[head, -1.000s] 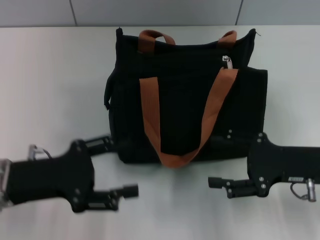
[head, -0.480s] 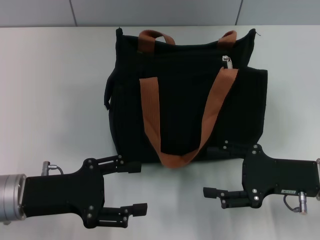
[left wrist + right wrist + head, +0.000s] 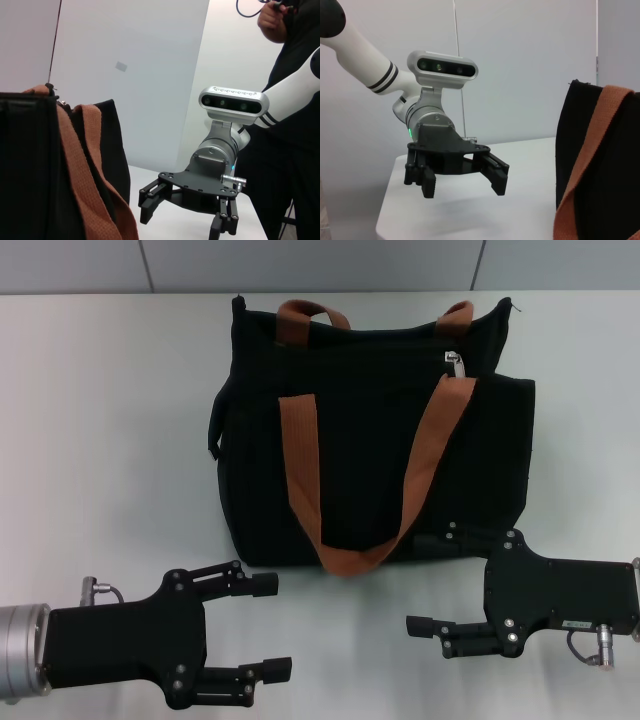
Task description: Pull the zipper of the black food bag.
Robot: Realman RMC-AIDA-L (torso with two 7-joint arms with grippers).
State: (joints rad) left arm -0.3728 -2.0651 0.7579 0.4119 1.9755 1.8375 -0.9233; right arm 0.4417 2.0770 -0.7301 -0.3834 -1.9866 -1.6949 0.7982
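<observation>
The black food bag [image 3: 370,455] lies in the middle of the white table, one of its two orange-brown handles draped over its front. The silver zipper [image 3: 455,362] pull sits near the bag's far right top edge. My left gripper [image 3: 268,627] hovers open at the near left, a short way in front of the bag's lower left corner. At the near right my right gripper [image 3: 426,582] is open, with its far finger close against the bag's lower edge. The left wrist view shows the bag [image 3: 30,170] and the right gripper [image 3: 182,224]. The right wrist view shows the bag [image 3: 585,150] and the left gripper [image 3: 462,186].
The white table [image 3: 100,390] reaches a grey wall at the back. In the left wrist view a person in black [image 3: 295,75] stands behind the right arm.
Both arms have lowered toward the table. The left gripper moved most, from beside the bag's lower left corner. The right gripper has held still for the last half second.
</observation>
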